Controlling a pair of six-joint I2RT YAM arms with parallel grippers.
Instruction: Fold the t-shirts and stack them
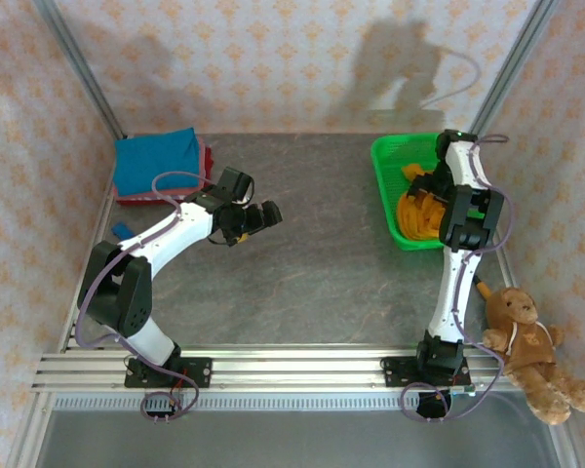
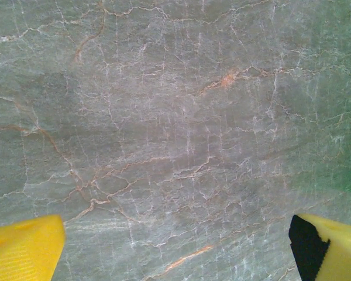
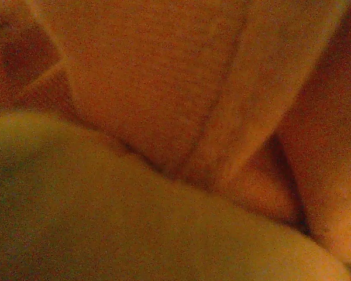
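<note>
Right tool (image 1: 431,193) mostly hidden by own arm, down in green basket (image 1: 388,156); wrist view dark, blurred. Jaws wide, against orange t-shirt (image 1: 414,216), grip unclear. Left tool (image 2: 175,246) wide open, empty, over bench (image 2: 175,117). Blue t-shirt (image 1: 154,164) folded, far-left corner.

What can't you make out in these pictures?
Right end effector: top view, its own arm covers it over the green basket.
Orange t-shirt: right wrist view, too close, blurred.
Red cloth under the blue t-shirt: top view, covered; count unclear.
Left end effector: left wrist view, fingers cut by bottom edge.
</note>
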